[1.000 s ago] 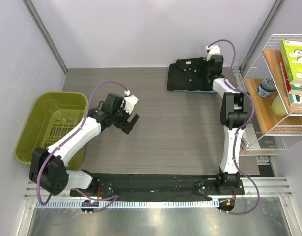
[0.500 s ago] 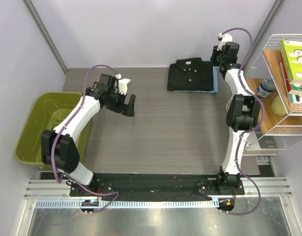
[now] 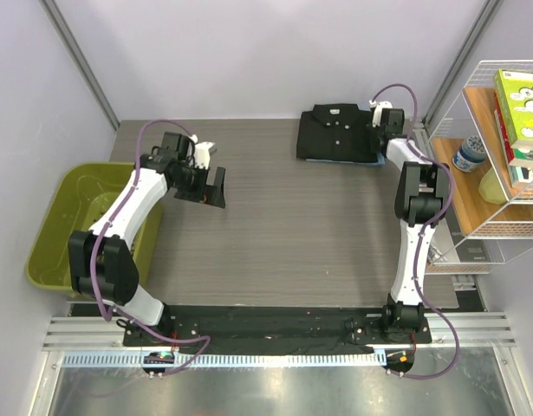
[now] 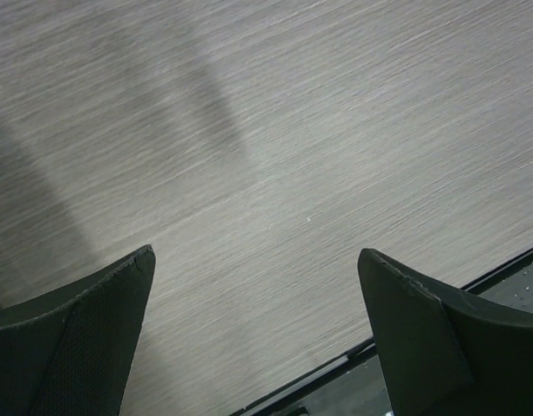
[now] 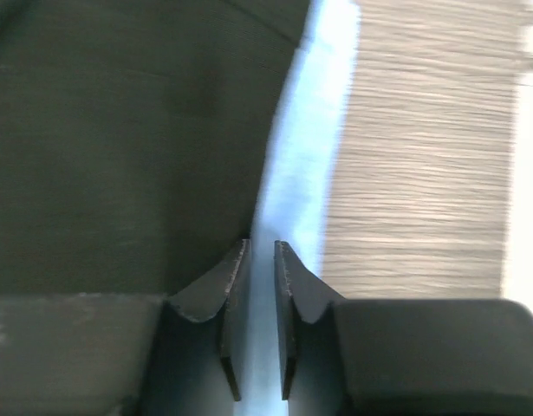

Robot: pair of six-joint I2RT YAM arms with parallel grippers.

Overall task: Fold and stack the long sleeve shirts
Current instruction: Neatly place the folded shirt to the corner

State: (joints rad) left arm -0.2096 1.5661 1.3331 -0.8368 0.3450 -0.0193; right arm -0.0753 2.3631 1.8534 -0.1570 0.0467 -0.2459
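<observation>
The right gripper (image 5: 260, 247) has its jaws drawn nearly together over the light blue shirt (image 5: 311, 121) edge; whether it pinches the cloth I cannot tell. The black shirt (image 3: 335, 132) lies folded on the blue one, at the worktop (image 3: 292, 225) far edge near the right corner. The left gripper (image 4: 257, 251) hangs released over bare worktop beside the green bin (image 3: 49, 234).

1. the light blue shirt (image 5: 308, 147) is mostly hidden under the black shirt (image 3: 335, 134).
2. my right wrist view is blurred; if my right gripper (image 5: 260, 253) pinches cloth, i cannot tell.
3. my left arm (image 3: 132, 208) hides part of the green bin (image 3: 49, 227).
</observation>
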